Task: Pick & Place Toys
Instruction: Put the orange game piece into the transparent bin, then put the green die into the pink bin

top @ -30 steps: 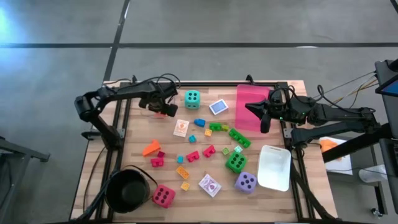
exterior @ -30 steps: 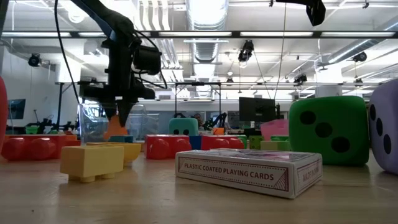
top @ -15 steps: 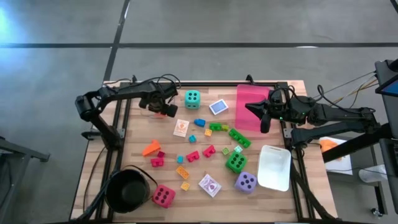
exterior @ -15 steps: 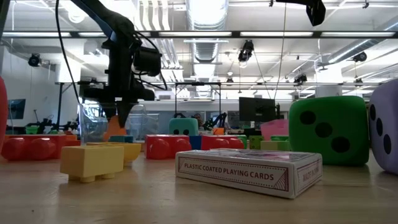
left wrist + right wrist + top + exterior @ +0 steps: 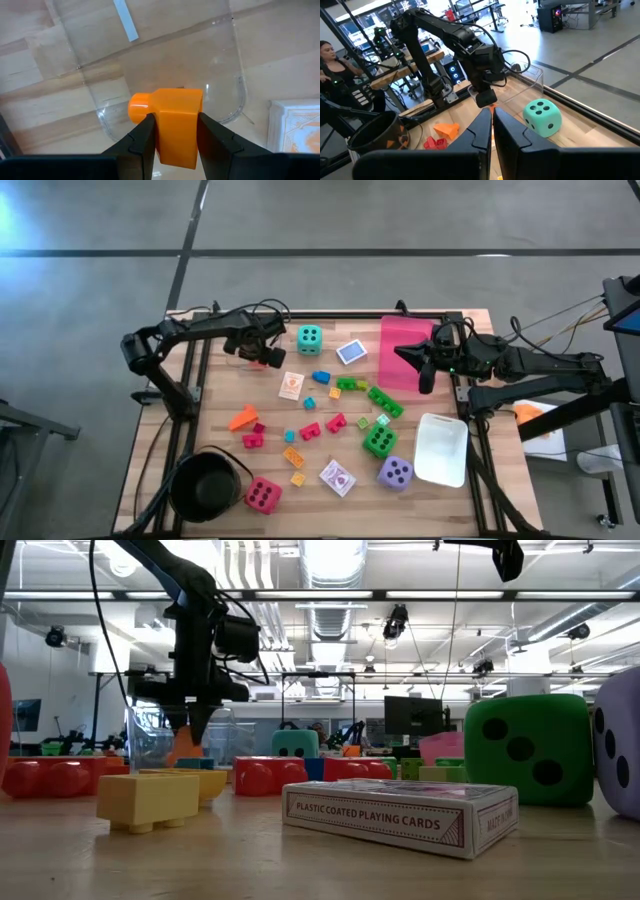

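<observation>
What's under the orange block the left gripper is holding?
The left gripper holds the orange block above the clear tray. Bare tray floor shows around it, with wood table beneath. The patch directly under the block is hidden.

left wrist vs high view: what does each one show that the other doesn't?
Only left wrist: the left end effector shut on the orange block, directly above the clear tray.
Only high: the right end effector shut over the pink tray, plus the teal die, green die and black pot.
Both: the orange block, the card beside it, the wooden table.
</observation>
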`<move>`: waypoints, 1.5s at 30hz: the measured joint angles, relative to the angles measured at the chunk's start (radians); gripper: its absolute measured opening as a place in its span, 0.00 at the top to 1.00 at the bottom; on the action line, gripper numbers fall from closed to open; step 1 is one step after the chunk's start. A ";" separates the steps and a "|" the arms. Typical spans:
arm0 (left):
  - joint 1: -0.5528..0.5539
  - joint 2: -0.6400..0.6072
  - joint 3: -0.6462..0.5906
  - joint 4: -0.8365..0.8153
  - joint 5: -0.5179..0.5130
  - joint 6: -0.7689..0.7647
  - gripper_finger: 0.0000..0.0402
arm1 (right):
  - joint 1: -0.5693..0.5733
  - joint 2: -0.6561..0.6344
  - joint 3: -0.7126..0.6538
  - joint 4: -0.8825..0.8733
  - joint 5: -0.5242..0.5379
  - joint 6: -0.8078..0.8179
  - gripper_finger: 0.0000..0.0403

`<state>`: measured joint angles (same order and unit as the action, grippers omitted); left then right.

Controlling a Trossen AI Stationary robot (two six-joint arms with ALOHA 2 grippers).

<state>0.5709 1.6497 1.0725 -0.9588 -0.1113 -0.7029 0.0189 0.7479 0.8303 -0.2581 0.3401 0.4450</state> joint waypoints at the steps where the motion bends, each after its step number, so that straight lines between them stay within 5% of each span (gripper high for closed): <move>1: 0.000 0.000 0.000 0.000 0.001 0.000 0.71 | 0.000 0.000 0.000 0.000 0.000 0.000 0.96; 10: 0.000 0.000 0.000 -0.003 0.026 0.001 0.67 | 0.000 0.000 0.000 0.000 0.000 0.000 0.96; 28: 0.000 0.000 0.000 -0.003 0.026 0.032 0.25 | 0.000 0.000 0.000 0.000 0.000 0.000 0.96; 37: 0.000 -0.010 0.001 -0.004 0.026 0.053 0.21 | 0.000 0.000 0.000 0.000 0.000 0.000 0.96; 45: -0.004 -0.145 0.002 -0.005 0.026 0.053 0.21 | 0.000 0.000 0.000 0.001 0.000 0.000 0.96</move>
<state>0.5670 1.5047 1.0740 -0.9640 -0.0853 -0.6496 0.0189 0.7479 0.8303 -0.2573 0.3401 0.4446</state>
